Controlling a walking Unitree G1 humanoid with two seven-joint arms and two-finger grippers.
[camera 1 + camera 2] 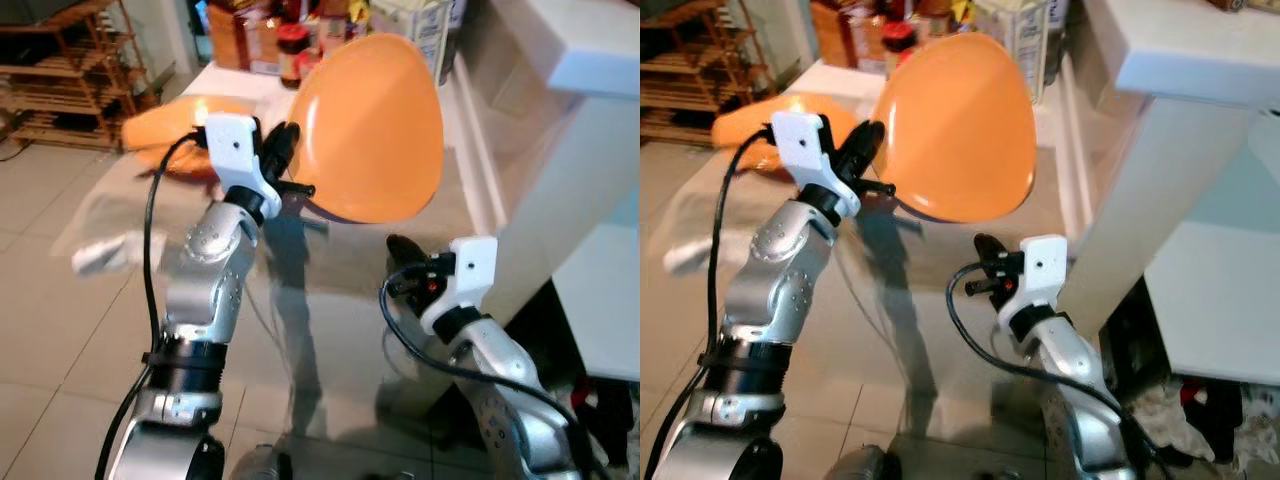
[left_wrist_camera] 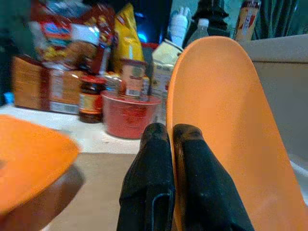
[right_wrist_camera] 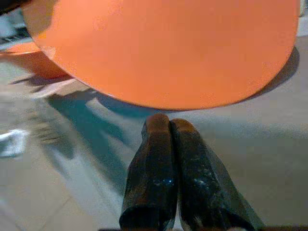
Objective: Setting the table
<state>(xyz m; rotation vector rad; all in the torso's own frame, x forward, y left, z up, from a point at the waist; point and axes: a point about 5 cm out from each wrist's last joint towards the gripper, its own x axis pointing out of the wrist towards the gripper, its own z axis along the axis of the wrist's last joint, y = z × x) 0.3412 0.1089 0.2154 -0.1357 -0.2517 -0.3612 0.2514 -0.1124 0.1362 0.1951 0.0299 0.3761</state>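
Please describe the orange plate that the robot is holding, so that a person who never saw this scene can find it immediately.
Look at the beige-covered table in front of the robot, then at the left gripper raised above it. The large round orange plastic plate is pinched by its edge between the black fingers and stands nearly upright in the air. The second orange plate lies flat on the table.

Plate held up on edge above a beige-covered table

The plate (image 1: 375,125) stands between the left gripper (image 1: 285,150) on its left and the right gripper (image 1: 400,248) below; a second plate (image 1: 165,125) lies behind-left, jars (image 2: 91,98) and boxes (image 2: 36,82) at the table's (image 1: 330,330) far end.
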